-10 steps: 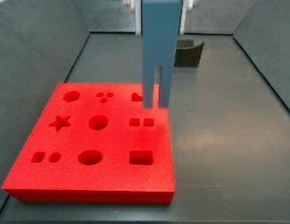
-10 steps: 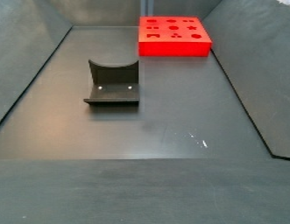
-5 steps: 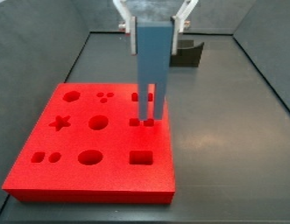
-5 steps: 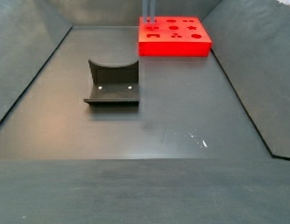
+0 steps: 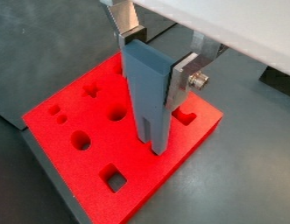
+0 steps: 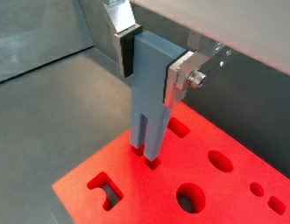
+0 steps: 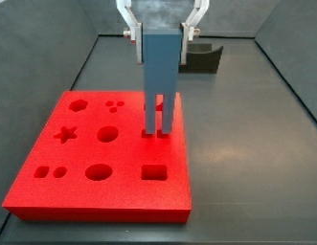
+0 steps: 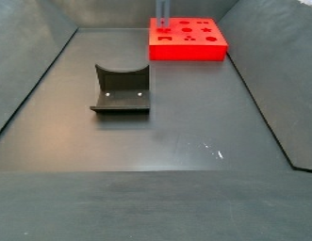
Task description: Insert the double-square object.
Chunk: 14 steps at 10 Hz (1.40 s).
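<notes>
The double-square object (image 7: 161, 77) is a tall steel-blue bar that hangs upright in my gripper (image 7: 162, 36). The gripper is shut on its upper end. In both wrist views the silver fingers (image 5: 188, 73) (image 6: 181, 75) clamp the bar (image 5: 152, 96) (image 6: 151, 101) from two sides. Its two prongs (image 7: 155, 126) reach down to the pair of small square holes in the flat red board (image 7: 71, 182), and the tips hover just above the board there. In a side view the bar (image 8: 163, 23) shows as a thin strip over the far board (image 8: 203, 49).
The red board (image 5: 67, 109) (image 6: 229, 188) has other holes: a star (image 7: 67, 134), circles and a larger square (image 7: 153, 172). The dark fixture (image 8: 121, 90) (image 7: 204, 59) stands on the grey floor away from the board and also shows behind the gripper. Sloped dark walls enclose the floor.
The gripper has come down with the bar. The prongs have come down closer to the pair of small square holes.
</notes>
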Motion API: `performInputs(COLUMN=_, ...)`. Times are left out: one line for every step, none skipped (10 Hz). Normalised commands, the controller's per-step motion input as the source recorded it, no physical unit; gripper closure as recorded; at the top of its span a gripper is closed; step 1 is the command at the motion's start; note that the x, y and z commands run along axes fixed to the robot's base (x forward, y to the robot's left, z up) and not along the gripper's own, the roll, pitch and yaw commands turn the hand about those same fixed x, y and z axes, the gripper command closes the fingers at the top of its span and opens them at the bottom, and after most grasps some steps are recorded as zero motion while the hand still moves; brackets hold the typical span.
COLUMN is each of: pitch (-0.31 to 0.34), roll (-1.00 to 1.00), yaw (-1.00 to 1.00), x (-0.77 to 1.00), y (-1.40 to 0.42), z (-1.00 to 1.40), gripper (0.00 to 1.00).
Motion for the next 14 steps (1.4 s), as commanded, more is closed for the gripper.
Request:
performInputs(pitch=0.0, roll=0.05, yaw=-0.21, x=0.06, y=0.0, z=-0.13, gripper=1.0)
performInputs(pitch=0.0, roll=0.03, yaw=-0.2, x=0.05, y=0.0, z=-0.05, gripper=1.0)
performInputs(pitch=0.0, roll=0.0, yaw=-0.06, x=0.02, y=0.0, z=0.0, gripper=1.0)
performInputs(pitch=0.0, roll=0.03, yaw=-0.16, x=0.01, y=0.0, z=0.0, gripper=1.0)
performInputs(pitch=0.01, roll=0.06, yaw=-0.33, x=0.0, y=0.0, z=0.0, gripper=1.0)
performInputs(pitch=0.0, roll=0.0, yaw=-0.04, x=0.05, y=0.0, z=0.0, gripper=1.0)
performInputs(pitch=0.0, roll=0.0, yaw=-0.01, x=0.0, y=0.0, z=0.0, gripper=1.0)
performInputs(pitch=0.0, roll=0.0, yaw=0.0, x=0.0, y=0.0, z=-0.04, gripper=1.0)
performInputs(pitch=0.0, roll=0.01, yaw=0.11, x=0.0, y=0.0, z=-0.17, gripper=1.0)
performInputs(pitch=-0.003, roll=0.0, yaw=0.14, x=0.0, y=0.0, z=-0.19, gripper=1.0)
performInputs(pitch=0.0, roll=0.0, yaw=0.13, x=0.0, y=0.0, z=-0.09, gripper=1.0)
performInputs(pitch=0.0, roll=0.0, yaw=0.03, x=0.0, y=0.0, z=0.0, gripper=1.0)
performInputs(pitch=0.0, roll=0.0, yaw=0.01, x=0.0, y=0.0, z=0.0, gripper=1.0)
performInputs(pitch=0.0, roll=0.0, yaw=0.2, x=0.0, y=-0.09, z=-0.21, gripper=1.0)
